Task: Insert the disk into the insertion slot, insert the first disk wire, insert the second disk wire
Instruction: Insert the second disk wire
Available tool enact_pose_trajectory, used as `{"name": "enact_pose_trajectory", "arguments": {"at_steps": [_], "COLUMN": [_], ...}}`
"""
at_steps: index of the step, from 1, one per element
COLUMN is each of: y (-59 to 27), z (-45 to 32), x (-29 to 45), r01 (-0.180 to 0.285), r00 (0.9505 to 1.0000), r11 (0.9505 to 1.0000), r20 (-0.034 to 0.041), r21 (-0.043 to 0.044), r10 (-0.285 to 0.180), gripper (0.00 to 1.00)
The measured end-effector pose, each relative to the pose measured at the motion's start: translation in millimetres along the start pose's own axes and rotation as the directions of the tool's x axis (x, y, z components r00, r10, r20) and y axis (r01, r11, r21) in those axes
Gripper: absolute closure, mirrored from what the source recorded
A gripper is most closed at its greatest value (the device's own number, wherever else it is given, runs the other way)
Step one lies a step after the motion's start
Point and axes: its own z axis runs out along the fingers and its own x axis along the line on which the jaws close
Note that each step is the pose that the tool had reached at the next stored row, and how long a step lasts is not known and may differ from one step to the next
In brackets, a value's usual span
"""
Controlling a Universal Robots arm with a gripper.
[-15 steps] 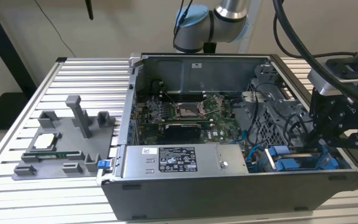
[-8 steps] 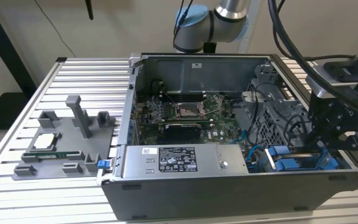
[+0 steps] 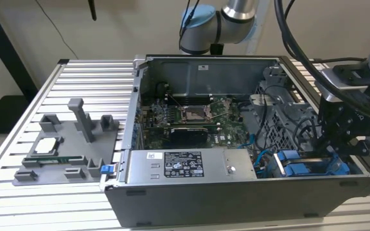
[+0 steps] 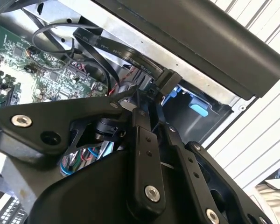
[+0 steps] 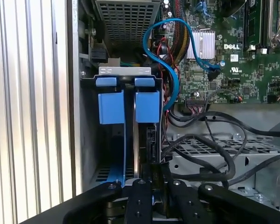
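Within the computer case (image 4: 214, 46), pincer (image 4: 150, 96) clamping disk wire (image 4: 165, 80) — second wrist view.

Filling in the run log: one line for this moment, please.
disk: in insertion slot | gripper: shut on black wire connector | location: exterior view's right

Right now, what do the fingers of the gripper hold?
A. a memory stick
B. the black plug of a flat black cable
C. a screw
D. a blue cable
B: in the second wrist view the fingers come together on the black plug at the end of the flat black cable.
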Motion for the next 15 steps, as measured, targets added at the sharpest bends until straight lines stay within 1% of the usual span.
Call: {"name": "enact_pose_trajectory", "arguments": {"at_steps": [3,9,11,15], "y": [0.0,0.0,0.4,0.4], "z": [0.6,0.1,0.2,0.2], "x": [0.0,0.0,0.0,0.0], "r01": [0.000,0.000,0.000,0.000], "r00": [1.0000,1.0000,1.0000,1.0000], "r11": [1.0000,1.0000,1.0000,1.0000], "r20": [0.0010,0.0000,0.0001,0.0001], "r21": [0.0000,0.0000,0.0025,0.0033], "r10": [0.000,0.000,0.000,0.000], "gripper": [1.00,1.00,1.00,1.00]}}
